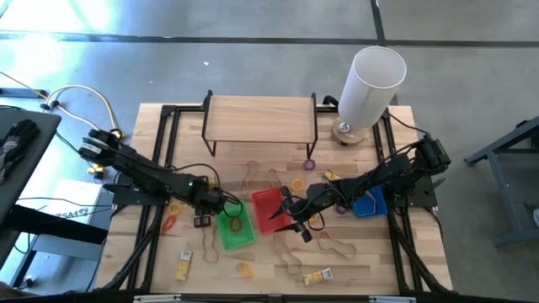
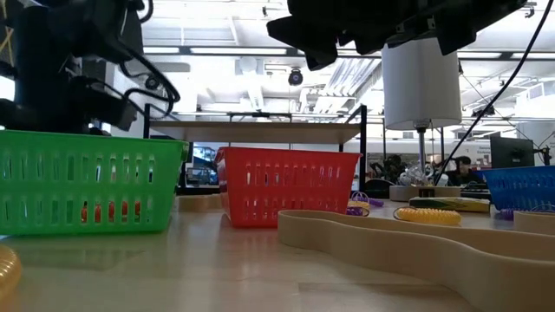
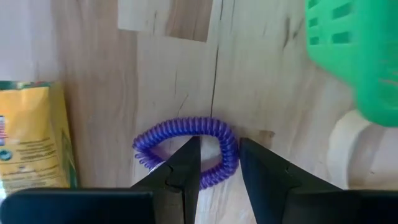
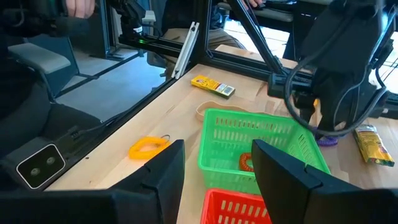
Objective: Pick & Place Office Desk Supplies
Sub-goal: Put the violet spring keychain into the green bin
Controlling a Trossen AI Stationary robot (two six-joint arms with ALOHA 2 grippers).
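My left gripper (image 3: pixel 219 163) is open and low over the table, beside the green basket (image 1: pixel 236 225). It points down at a purple coil ring (image 3: pixel 163 134) lying flat on the wood. One finger stands inside the ring and the other outside it. The high view hides this ring under the gripper (image 1: pixel 210 202). My right gripper (image 4: pixel 217 168) is open and empty, above the red basket (image 1: pixel 269 209). An orange ring (image 4: pixel 247 162) lies in the green basket (image 4: pixel 261 140). Rings, tan rubber bands (image 1: pixel 337 246) and yellow packets (image 1: pixel 317 275) are scattered on the table. My left gripper comes from above with one finger (image 3: pixel 186 163) inside the purple ring and the other (image 3: pixel 261 177) outside, on either side of the ring's edge (image 3: pixel 227 152). The ring lies flat on the table. Whether the fingers touch it, I cannot tell.
A blue basket (image 1: pixel 370 204) sits under the right arm. A wooden shelf (image 1: pixel 261 118) and a tall white cylinder (image 1: pixel 370 84) stand at the far side. A yellow packet (image 3: pixel 31 137) lies close to the purple ring. A large rubber band (image 2: pixel 390 243) lies near the front edge.
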